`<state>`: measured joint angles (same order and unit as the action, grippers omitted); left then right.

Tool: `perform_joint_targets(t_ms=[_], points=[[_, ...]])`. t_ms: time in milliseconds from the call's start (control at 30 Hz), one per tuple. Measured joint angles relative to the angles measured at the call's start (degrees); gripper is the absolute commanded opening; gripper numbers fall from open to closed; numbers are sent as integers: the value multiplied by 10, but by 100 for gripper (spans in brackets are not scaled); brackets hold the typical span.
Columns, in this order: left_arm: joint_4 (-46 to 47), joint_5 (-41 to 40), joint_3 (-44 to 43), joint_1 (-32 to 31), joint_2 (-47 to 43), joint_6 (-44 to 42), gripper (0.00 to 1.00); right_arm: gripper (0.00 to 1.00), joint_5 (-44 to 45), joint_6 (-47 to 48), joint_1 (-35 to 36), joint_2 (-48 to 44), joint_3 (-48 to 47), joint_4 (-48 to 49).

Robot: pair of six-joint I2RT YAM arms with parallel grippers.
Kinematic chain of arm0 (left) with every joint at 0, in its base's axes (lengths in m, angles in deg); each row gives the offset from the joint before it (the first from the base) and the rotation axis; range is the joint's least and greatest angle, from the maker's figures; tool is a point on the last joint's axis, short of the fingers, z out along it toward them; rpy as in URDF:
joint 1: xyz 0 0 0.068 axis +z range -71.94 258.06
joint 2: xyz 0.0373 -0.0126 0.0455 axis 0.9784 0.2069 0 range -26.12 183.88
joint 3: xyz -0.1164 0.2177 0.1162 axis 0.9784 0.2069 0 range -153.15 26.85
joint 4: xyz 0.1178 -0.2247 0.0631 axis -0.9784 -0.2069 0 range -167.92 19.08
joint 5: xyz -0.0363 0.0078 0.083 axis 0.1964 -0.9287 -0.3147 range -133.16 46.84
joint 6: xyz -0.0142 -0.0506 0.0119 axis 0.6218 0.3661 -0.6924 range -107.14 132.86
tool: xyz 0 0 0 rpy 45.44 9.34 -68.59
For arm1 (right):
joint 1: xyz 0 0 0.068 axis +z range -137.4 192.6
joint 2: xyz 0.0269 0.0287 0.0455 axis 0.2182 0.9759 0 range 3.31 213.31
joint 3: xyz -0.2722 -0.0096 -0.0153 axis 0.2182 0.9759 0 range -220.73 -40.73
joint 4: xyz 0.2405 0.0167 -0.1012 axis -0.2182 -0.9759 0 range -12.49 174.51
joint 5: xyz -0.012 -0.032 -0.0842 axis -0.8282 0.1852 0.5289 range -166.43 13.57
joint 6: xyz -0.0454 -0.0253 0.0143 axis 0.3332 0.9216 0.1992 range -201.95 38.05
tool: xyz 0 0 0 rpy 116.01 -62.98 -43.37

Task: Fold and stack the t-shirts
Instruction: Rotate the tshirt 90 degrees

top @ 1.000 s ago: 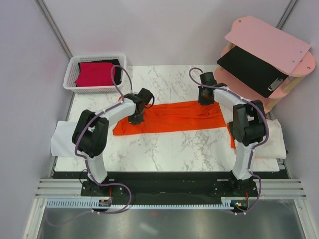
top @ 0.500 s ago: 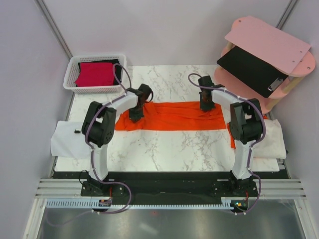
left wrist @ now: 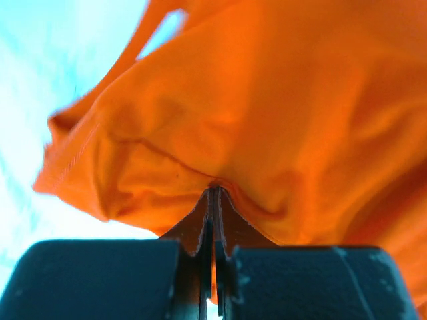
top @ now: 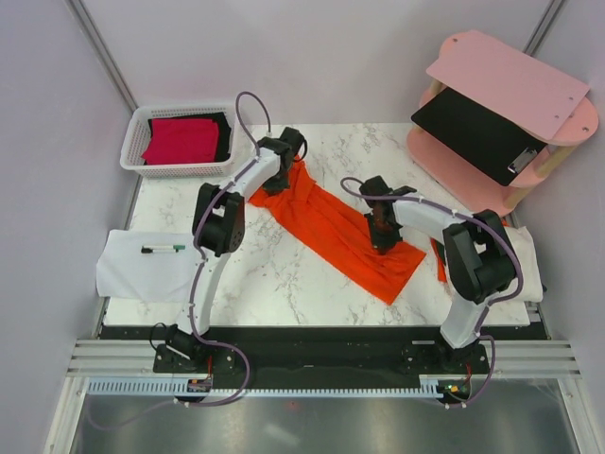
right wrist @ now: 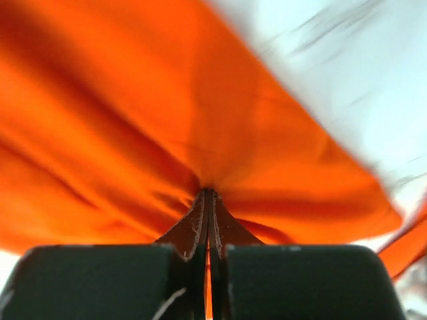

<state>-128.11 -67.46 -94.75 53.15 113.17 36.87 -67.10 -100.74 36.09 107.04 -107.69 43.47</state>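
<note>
A marble-patterned desk (top: 274, 279) seen from above. A bright orange t-shirt (top: 331, 225) lies across its middle as a long folded band, running diagonally from the far left to the near right. The left end effector (top: 286, 173) has its fingers pressed together, pinching the band's far end. The right end effector (top: 382, 242) pinches the cloth near its near end in the same way. At the far left corner, a white basket (top: 132, 151) holds a folded crimson-red t-shirt (top: 180, 140) and a black t-shirt (top: 224, 132).
</note>
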Motion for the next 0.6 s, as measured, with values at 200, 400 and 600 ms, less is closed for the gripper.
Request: perform_joint_targets(t_ms=[200, 400, 600], points=[[-4, 42, -168, 11, 83, -23, 2, 0, -70, -14, 82, -57, 32, -27], [39, 86, -90, 19, 18, -25, 2, 0, -103, -25, 103, -115, 43, -28], [122, 166, 217, 17, -249, -17, 2, 0, -12, -26, 96, -124, 4, -28]])
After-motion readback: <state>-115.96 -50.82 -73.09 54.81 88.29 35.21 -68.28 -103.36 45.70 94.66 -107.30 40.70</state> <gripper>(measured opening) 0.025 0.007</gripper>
